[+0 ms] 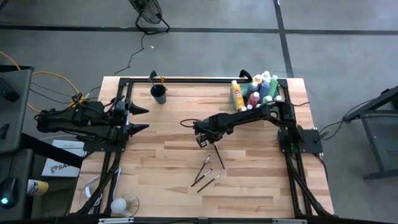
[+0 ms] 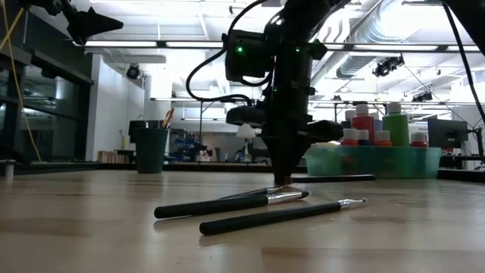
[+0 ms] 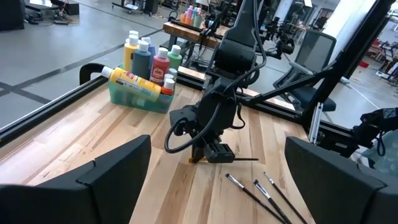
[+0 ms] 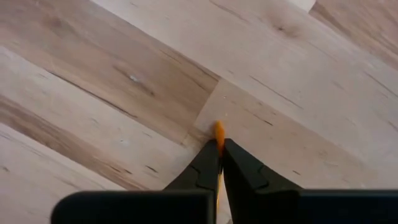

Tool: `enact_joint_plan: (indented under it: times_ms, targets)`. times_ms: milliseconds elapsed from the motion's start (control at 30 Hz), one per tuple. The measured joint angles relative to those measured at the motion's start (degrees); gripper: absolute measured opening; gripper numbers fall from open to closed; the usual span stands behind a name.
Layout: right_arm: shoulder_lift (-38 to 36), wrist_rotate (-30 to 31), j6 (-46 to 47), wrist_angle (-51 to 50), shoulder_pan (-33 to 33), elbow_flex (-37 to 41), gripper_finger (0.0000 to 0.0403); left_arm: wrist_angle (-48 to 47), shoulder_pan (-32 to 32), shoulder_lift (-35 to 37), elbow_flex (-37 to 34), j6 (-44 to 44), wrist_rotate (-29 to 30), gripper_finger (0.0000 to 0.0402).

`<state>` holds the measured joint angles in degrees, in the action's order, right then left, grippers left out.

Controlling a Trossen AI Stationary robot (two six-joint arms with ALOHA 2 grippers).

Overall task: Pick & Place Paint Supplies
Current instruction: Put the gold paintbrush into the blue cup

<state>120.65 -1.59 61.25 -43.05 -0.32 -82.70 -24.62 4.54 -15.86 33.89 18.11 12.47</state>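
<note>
My right gripper (image 1: 203, 140) stands over the middle of the table, pointing down, shut on a thin dark-handled paintbrush (image 1: 219, 157) that lies on the wood. Three more paintbrushes (image 1: 206, 173) lie nearer the table's front edge; all three of them (image 2: 258, 208) show in the low view. Capped paint bottles (image 1: 256, 92) in yellow, red, green and blue stand in the translucent green tray (image 3: 138, 96) at the far right. My left gripper (image 1: 144, 119) hangs open above the table's left side, holding nothing. My right gripper pinches the paintbrush's orange-coloured end (image 4: 218, 132) between its two fingertips. The fingers come from above, pointing down, their tips at the table top (image 2: 282, 182). The brush lies flat on the table, its dark handle (image 3: 244, 159) reaching away from the fingers.
A dark round cup (image 1: 159, 94) stands at the far left of the table, beside the black frame rail (image 1: 199, 79) along the far edge. Bare wood spreads between the cup, the tray and the loose brushes.
</note>
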Motion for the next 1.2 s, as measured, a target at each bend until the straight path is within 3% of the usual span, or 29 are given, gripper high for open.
enact_joint_plan:
  times_ms: [333,433,600,800,900,1200]
  targets:
    - [-7.6,5.9,-4.0,6.3,-0.1,-0.8,0.0005,0.1,0.0,0.0,0.0,0.2,0.7,0.0363]
    - [-11.0,9.7,-7.0,12.3,-0.1,-0.9,0.0004,0.5,0.0,0.0,0.0,0.1,0.8,0.0363]
    - [-17.9,14.7,-19.8,26.3,-0.7,-1.0,0.0004,0.4,0.0,-0.1,0.0,0.3,0.7,0.0363]
    - [-21.4,11.0,-36.6,48.7,-2.3,-1.1,0.0004,3.9,0.0,-1.3,0.1,1.3,1.0,0.0363]
    - [-21.9,8.0,-38.2,56.4,-3.5,-1.0,0.0004,8.1,0.0,-3.7,0.2,1.7,1.3,0.0363]
    - [-21.6,5.2,-41.4,66.3,-5.0,-1.0,0.0004,23.4,0.0,-17.5,0.1,-1.0,1.6,0.0363]
